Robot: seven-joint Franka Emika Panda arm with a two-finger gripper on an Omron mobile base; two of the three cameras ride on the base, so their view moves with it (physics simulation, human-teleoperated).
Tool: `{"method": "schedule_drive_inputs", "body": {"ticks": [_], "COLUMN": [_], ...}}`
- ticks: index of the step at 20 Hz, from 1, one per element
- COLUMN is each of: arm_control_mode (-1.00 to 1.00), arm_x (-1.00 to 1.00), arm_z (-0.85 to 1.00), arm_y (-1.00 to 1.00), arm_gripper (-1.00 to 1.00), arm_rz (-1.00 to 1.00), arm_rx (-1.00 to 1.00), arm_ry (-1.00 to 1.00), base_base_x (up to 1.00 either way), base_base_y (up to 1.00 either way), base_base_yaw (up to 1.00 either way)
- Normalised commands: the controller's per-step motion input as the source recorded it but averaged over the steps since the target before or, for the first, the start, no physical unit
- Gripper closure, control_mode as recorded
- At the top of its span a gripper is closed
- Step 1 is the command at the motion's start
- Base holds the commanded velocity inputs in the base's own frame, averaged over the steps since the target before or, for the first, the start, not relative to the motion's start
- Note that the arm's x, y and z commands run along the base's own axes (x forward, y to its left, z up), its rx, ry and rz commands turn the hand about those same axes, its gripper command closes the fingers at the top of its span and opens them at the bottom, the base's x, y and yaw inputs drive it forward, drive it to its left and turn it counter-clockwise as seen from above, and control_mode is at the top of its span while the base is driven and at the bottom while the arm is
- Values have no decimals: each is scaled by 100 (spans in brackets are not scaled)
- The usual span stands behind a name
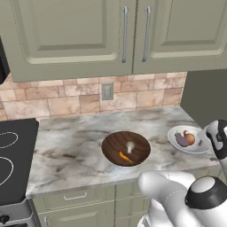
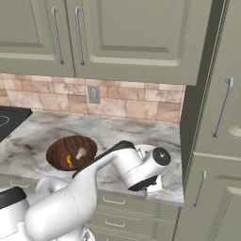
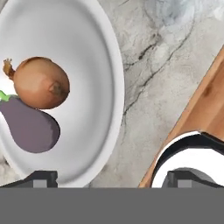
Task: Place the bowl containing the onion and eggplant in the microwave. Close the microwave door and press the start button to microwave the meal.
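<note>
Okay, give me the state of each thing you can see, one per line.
White bowl: upright on the counter, holding both vegetables.
Onion: in the bowl, touching the eggplant.
Wooden bowl: upright, an orange piece inside.
Cabinet doors: shut.
Claw: open, over the bowl's rim.

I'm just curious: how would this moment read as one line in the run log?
stage: reaching for bowl | gripper: open, straddling bowl rim | onion, eggplant: in bowl | bowl: on counter

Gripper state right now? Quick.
Gripper: open, holding nothing; one finger over the bowl, the other outside its rim, above the counter.
</note>
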Motion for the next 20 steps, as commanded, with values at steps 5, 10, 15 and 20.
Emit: {"method": "schedule_drive_inputs", "body": {"ticks": [5,10,15,20], "arm_control_mode": [-100,-100,-100,-100], "arm_x": [21,20,19,18], "arm_z": [-27,-22,-10,-9], "arm_y": [0,0,-3,-5], "arm_gripper": [-100,-100,-100,-100], "arm_rz": [0,0,0,0], "arm_rx": [0,2,4,4], "arm_ry": [0,0,1,2], "base_base_x": [0,0,0,0], "base_base_y": [0,0,0,0], "base_base_yaw": [0,0,0,0]}}
